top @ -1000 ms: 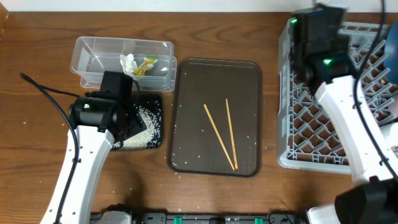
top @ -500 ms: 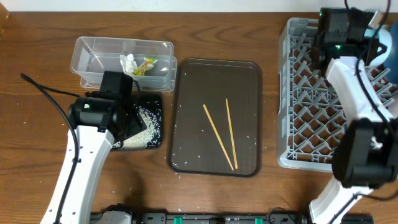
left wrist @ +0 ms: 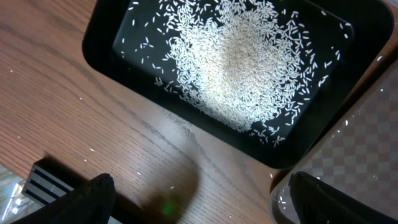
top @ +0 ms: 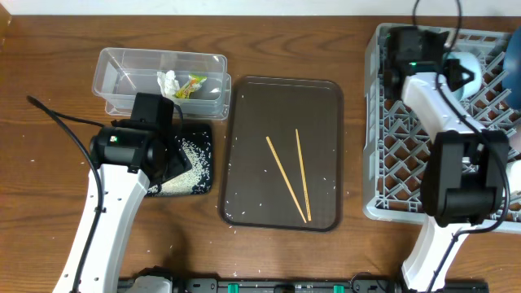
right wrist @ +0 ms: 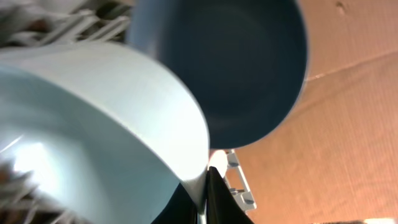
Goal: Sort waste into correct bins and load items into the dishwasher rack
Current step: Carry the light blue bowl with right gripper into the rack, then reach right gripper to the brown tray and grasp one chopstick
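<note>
My right gripper [right wrist: 206, 190] is shut on the rim of the light-blue bowl [right wrist: 93, 124], held over the far part of the grey dishwasher rack [top: 407, 163]; the bowl also shows in the overhead view [top: 466, 67]. The dark-blue plate [right wrist: 249, 68] stands to the right of the bowl. My left gripper [left wrist: 205, 205] is open and empty, hovering over the table beside the black tray [left wrist: 112, 68] that holds loose rice [left wrist: 236, 62]. The clear tub [top: 122, 77] holds the white tissue [top: 168, 81] and the yellow-green wrapper [top: 192, 85]. Two chopsticks [top: 286, 175] lie on the brown serving tray [top: 244, 122]. The cups are partly in view.
Stray rice grains dot the serving tray and the table near its front edge [top: 236, 218]. A black cable [top: 57, 118] runs across the table on the left. The serving tray's corner lies close to my left gripper's right finger.
My right arm has swung across the far part of the rack, and the bowl in its gripper now shows in the overhead view. The left arm has not moved.
</note>
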You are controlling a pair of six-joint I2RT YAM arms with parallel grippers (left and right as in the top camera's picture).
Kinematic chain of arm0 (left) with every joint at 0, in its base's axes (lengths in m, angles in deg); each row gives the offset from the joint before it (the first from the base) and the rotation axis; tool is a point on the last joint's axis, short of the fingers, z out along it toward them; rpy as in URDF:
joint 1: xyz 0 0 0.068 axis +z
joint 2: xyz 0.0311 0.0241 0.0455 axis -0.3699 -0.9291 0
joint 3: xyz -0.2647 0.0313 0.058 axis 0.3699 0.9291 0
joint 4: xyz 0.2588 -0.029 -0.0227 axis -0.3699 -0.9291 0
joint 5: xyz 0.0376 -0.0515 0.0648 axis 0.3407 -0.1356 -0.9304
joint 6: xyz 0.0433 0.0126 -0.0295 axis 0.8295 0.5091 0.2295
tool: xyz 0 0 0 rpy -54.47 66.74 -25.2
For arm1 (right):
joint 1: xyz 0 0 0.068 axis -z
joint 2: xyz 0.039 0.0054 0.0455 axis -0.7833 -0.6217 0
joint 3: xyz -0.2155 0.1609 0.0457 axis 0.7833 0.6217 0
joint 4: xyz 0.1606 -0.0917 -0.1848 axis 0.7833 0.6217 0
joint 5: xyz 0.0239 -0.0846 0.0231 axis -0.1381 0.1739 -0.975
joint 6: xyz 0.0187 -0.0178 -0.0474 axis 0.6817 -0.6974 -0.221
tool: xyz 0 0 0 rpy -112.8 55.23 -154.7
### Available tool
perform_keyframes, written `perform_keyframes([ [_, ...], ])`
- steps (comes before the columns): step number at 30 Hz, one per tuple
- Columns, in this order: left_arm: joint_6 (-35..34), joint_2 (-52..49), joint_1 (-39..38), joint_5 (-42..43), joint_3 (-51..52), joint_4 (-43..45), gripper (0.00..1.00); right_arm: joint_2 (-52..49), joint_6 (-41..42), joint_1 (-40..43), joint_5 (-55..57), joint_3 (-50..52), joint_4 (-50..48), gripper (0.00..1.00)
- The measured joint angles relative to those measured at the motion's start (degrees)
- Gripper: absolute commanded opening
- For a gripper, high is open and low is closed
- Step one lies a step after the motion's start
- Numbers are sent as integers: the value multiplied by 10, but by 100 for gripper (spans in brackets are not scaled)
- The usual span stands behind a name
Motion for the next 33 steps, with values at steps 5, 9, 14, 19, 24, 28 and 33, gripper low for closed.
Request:
perform_keyframes([
  [5, 0, 0, 0, 0, 0, 0, 92, -4, 40, -31, -16, 0, 68, 38],
  [9, 0, 0, 0, 0, 0, 0, 92, -4, 64, -42, -32, 0, 105, 55],
  [14, 0, 0, 0, 0, 0, 0, 92, 21, 75, -44, -112, 2, 124, 64],
  [19, 0, 0, 0, 0, 0, 0, 92, 134, 78, -44, -278, 2, 128, 66],
  [24, 0, 0, 0, 0, 0, 0, 93, 258, 82, -52, -539, -4, 160, 63],
  [28, 0, 0, 0, 0, 0, 0, 94, 269, 84, -90, -717, -7, 210, 61],
  [33, 0, 0, 0, 0, 0, 0, 94, 219, 85, -160, -814, 16, 242, 47],
])
